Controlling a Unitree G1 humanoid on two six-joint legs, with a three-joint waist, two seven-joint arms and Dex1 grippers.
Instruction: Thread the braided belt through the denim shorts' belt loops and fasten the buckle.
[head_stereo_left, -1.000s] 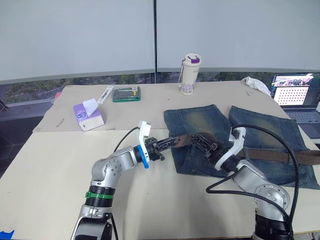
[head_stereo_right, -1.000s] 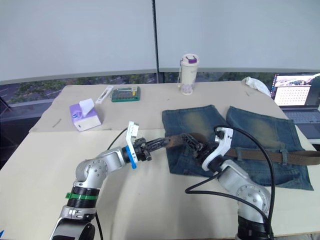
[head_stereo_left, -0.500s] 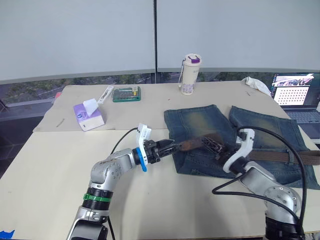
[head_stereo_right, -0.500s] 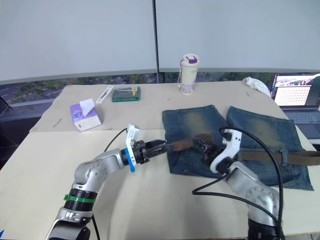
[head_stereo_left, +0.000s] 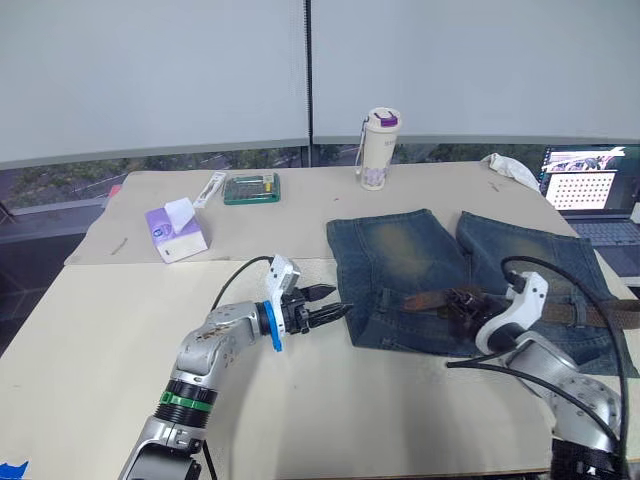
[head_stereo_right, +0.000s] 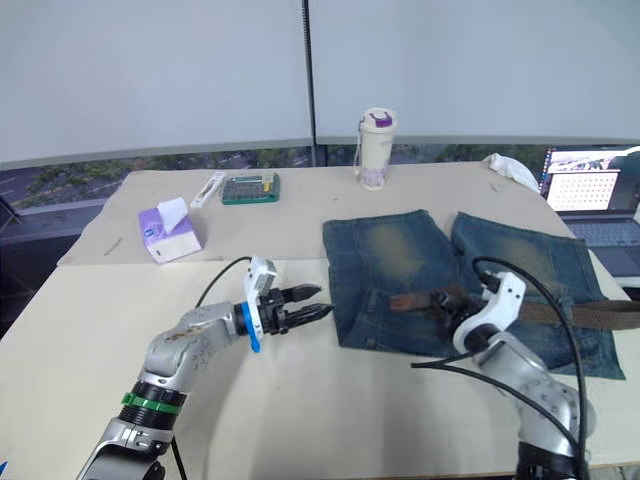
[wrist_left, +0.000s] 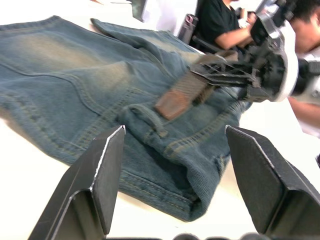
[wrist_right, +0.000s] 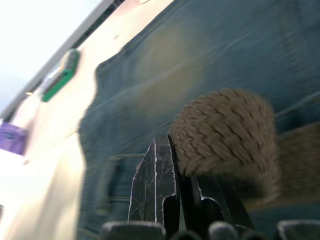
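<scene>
Denim shorts (head_stereo_left: 450, 275) lie flat on the right half of the table (head_stereo_left: 110, 330), waistband toward the near side and legs pointing to the far side. Across the waistband runs the braided belt (head_stereo_left: 425, 300), its brown tip resting on the denim just right of a belt loop (wrist_left: 147, 117) at the shorts' left end, the rest trailing off to the right. The right gripper (head_stereo_left: 462, 302) is pinched closed on the belt a little way back from that tip, the woven strap bulging over its fingers (wrist_right: 160, 180). The left gripper (head_stereo_left: 333, 302) hovers just left of the shorts' left edge, fingers spread apart and holding nothing, aimed at the loop.
</scene>
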